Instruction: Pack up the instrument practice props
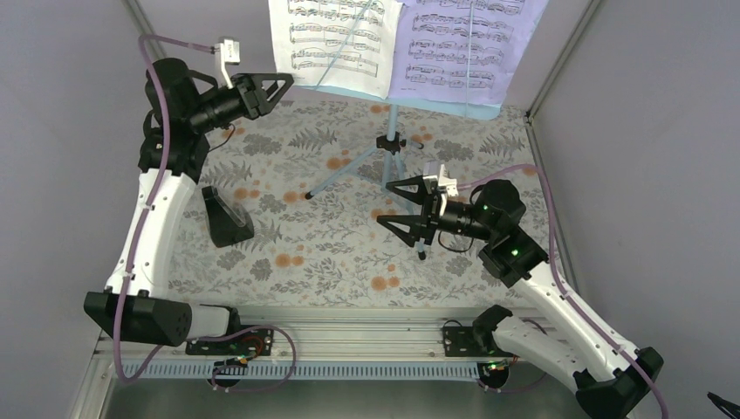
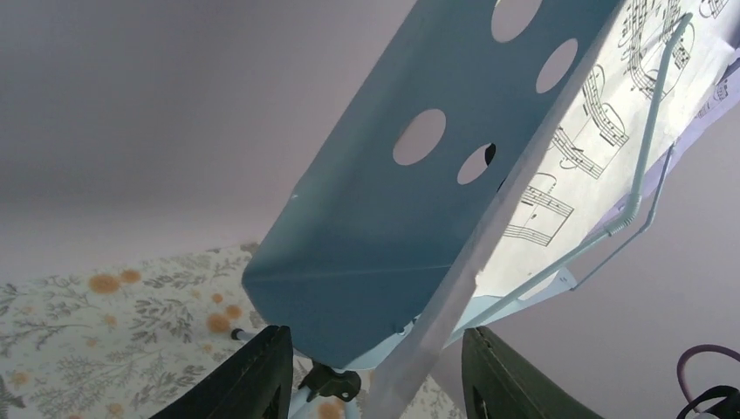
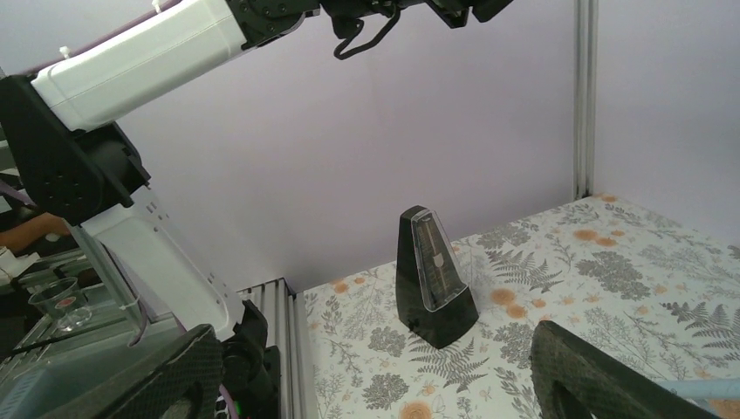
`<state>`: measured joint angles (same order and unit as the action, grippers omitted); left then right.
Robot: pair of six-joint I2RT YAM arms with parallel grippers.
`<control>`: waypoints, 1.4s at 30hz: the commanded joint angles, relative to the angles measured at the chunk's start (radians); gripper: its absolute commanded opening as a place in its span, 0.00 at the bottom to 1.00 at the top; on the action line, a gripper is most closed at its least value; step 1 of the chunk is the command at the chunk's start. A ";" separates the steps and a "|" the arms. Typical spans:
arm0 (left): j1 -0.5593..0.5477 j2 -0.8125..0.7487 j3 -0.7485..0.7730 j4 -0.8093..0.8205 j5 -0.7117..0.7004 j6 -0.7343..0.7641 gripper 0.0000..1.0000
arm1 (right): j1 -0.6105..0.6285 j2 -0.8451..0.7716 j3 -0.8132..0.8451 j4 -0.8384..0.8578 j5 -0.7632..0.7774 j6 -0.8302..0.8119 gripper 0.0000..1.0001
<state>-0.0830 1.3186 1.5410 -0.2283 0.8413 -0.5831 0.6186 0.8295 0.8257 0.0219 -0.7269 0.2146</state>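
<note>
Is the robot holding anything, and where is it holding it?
Right gripper holds nothing. Left gripper straddles the lower edge of the music stand tray; a grip cannot be told.

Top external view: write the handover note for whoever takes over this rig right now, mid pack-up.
Left claw: open, straddling the lower edge of the tray of the music stand, not clamped.
Right claw: open, empty, low beside the stand.
Things: stand upright on the table; lavender sheet and white sheet on its tray; black wedge-shaped box standing near the left arm.
Done: nothing packed.
Left: remove the sheets, pack stand and box.
</note>
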 commanded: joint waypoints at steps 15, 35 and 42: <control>-0.091 0.025 0.096 -0.069 -0.066 0.087 0.33 | 0.054 0.084 0.206 -0.044 0.203 0.085 0.66; -0.104 0.036 0.129 -0.090 -0.085 0.138 0.02 | 0.122 0.505 0.645 0.225 0.394 0.414 0.59; -0.104 0.016 0.091 -0.074 -0.081 0.131 0.02 | 0.122 0.650 0.804 0.214 0.510 0.396 0.59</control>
<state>-0.1864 1.3621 1.6447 -0.3149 0.7593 -0.4564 0.7330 1.4158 1.5505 0.2173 -0.3065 0.5995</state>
